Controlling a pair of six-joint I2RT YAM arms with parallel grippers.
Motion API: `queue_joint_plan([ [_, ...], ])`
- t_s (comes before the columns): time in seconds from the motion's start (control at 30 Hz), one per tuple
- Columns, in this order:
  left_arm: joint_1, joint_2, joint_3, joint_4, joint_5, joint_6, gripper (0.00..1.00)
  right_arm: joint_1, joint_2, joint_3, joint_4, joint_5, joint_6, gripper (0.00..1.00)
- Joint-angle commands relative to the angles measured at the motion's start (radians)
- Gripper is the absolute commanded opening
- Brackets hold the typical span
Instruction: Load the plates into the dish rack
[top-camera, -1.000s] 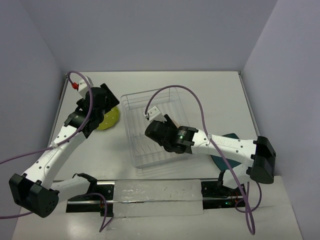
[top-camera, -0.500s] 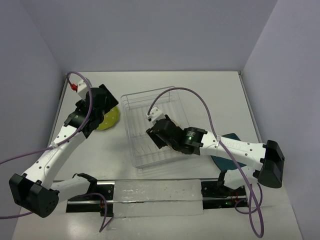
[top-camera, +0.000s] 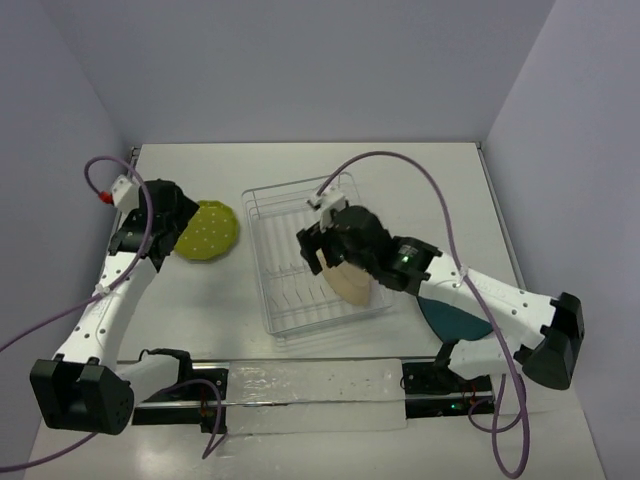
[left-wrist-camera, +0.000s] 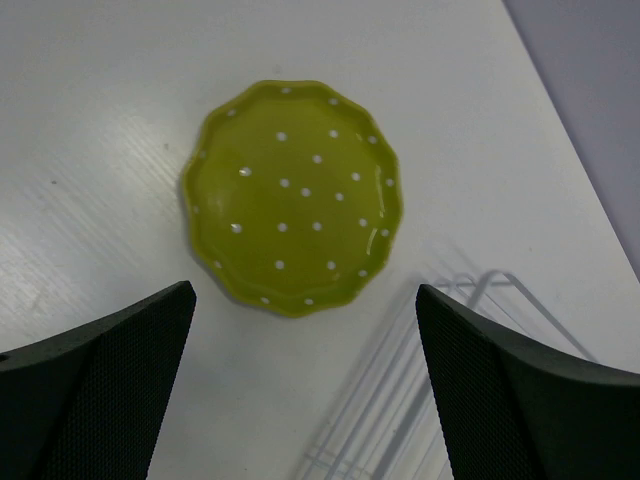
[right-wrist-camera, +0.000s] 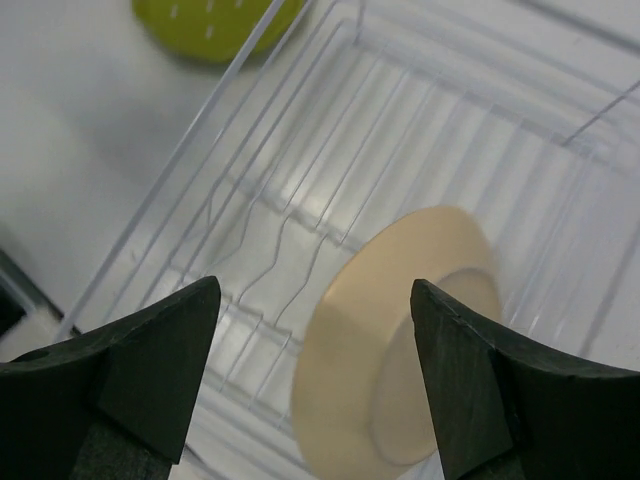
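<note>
The dish rack (top-camera: 262, 262) sits mid-table, a clear wire basket. A beige plate (top-camera: 356, 286) stands tilted on edge in its right part; the right wrist view shows that plate's plain underside (right-wrist-camera: 400, 340) among the rack's tines (right-wrist-camera: 260, 250). My right gripper (top-camera: 328, 256) hovers open just above it, its jaws wide and touching nothing (right-wrist-camera: 313, 287). The yellow-green dotted plate (top-camera: 208, 232) lies flat left of the rack. My left gripper (top-camera: 172, 228) is open at its left side, above the table (left-wrist-camera: 303, 292). The dark teal plate (top-camera: 452, 318) lies flat right of the rack, partly under my right arm.
Grey walls close in the table on the left, back and right. A rail with the arm bases runs along the near edge. In the left wrist view the rack's corner (left-wrist-camera: 440, 390) reaches close to the yellow-green plate (left-wrist-camera: 292, 195).
My right gripper opened and drew up, leaving the beige plate standing in the rack. My left arm pulled back left, uncovering the yellow-green plate.
</note>
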Motion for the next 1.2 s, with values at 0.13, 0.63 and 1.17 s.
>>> queue_joint_plan([
  [0.13, 0.303, 0.047, -0.142, 0.038, 0.317, -0.084, 0.99, -0.366, -0.126, 0.060, 0.149, -0.184, 0.112, 0.85],
  [0.63, 0.349, 0.416, -0.115, 0.125, 0.404, -0.138, 0.67, -0.656, -0.081, 0.105, 0.162, -0.392, 0.130, 0.89],
  [1.17, 0.347, 0.495, -0.057, 0.051, 0.342, -0.177, 0.00, -0.247, -0.015, 0.122, 0.082, -0.440, -0.703, 0.92],
])
